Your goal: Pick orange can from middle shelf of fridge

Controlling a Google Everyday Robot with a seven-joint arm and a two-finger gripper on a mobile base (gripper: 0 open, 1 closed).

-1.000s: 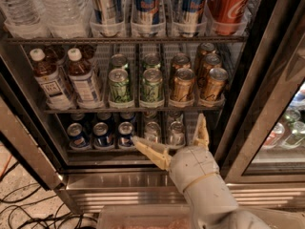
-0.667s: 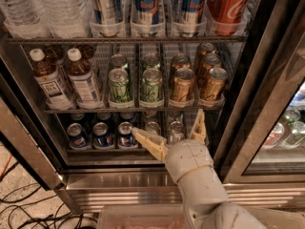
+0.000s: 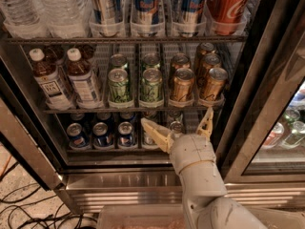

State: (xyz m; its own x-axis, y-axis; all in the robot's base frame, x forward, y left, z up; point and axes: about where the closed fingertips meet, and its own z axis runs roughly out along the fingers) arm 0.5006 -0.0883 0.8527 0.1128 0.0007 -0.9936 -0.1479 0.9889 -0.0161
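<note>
You are facing the open fridge [image 3: 143, 182], its steel sill running across the near bottom edge. The middle shelf [image 3: 100, 110], a dark wire rack, holds two tea bottles [image 3: 50, 80] at the left, then two columns of green cans [image 3: 119, 86], then two columns of orange cans at the right. The front orange can [image 3: 182, 85] of the left orange column stands at the shelf's front rail, just beside a green can on its left and another orange can [image 3: 212, 84] on its right. That right column sits near the dark door post [image 3: 248, 104], so there is little side room there. Above the can tops there is a gap of open room before the upper rack [image 3: 124, 40], which carries water bottles [image 3: 57, 6], tall cans [image 3: 145, 6] and a red Coca-Cola can [image 3: 228, 4]. The pale arm [image 3: 200, 185] rises from the near bottom, right of centre, leaning slightly left. The gripper [image 3: 175, 117] is below the middle shelf's rail, in front of the lower rack's small silver cans [image 3: 100, 133], with its fingers spread wide and holding nothing. The left finger [image 3: 153, 131] slants up and left; the right finger [image 3: 206, 123] points up, with its tip just under the rail below the right orange column. A glass door [image 3: 286, 128] stands at the far right, and cables [image 3: 28, 209] lie on the floor at the near left.
</note>
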